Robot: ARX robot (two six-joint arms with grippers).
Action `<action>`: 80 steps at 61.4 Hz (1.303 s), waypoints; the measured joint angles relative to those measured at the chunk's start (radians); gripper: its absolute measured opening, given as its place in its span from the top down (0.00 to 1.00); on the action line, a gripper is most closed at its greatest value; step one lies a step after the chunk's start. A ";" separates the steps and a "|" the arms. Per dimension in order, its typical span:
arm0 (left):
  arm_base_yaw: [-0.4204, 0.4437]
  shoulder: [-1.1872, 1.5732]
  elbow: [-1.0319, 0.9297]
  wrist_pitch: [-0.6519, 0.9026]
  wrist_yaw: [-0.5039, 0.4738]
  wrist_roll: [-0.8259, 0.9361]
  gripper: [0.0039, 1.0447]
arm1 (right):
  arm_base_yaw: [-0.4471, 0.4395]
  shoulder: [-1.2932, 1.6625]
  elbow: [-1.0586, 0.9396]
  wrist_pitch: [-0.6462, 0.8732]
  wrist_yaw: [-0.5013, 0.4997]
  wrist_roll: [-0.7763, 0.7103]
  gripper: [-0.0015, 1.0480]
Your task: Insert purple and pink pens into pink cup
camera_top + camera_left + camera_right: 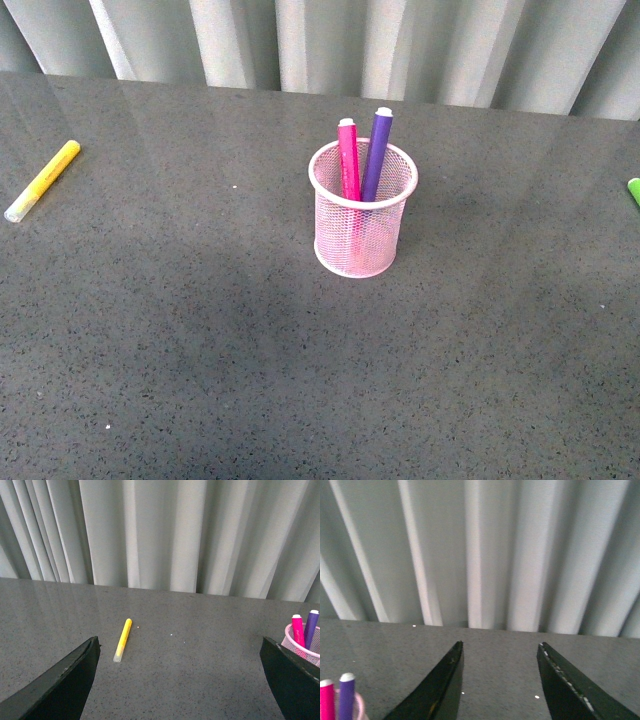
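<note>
The pink cup (361, 228) stands upright in the middle of the dark grey table. Both pens stand inside it, caps up and leaning on the rim: the pink pen (349, 160) on the left, the purple pen (376, 152) on the right. Neither arm shows in the front view. The left wrist view has the cup (300, 648) with the pink pen (298, 629) and purple pen (311, 627) at one edge, beside my open left gripper (180, 645), which holds nothing. My right gripper (501, 644) is half open and empty too, with the purple pen (346, 696) and pink pen (326, 699) tops in a corner.
A yellow marker (43, 180) lies on the table at the far left, also seen as the yellow marker (122, 639) in the left wrist view. A green marker tip (634, 190) shows at the right edge. A pale pleated curtain (330, 45) hangs behind the table's far edge.
</note>
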 joint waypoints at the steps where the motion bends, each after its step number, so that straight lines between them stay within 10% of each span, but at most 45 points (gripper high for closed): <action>1: 0.000 0.000 0.000 0.000 0.000 0.000 0.06 | -0.007 -0.015 -0.014 -0.001 -0.005 -0.001 0.62; 14: 0.000 0.000 0.000 0.000 -0.001 0.000 0.06 | -0.056 -0.106 -0.148 0.023 -0.069 -0.008 0.97; 80: 0.000 0.000 0.000 0.000 0.000 0.000 0.06 | -0.196 -0.940 -0.277 -0.641 -0.194 -0.008 0.97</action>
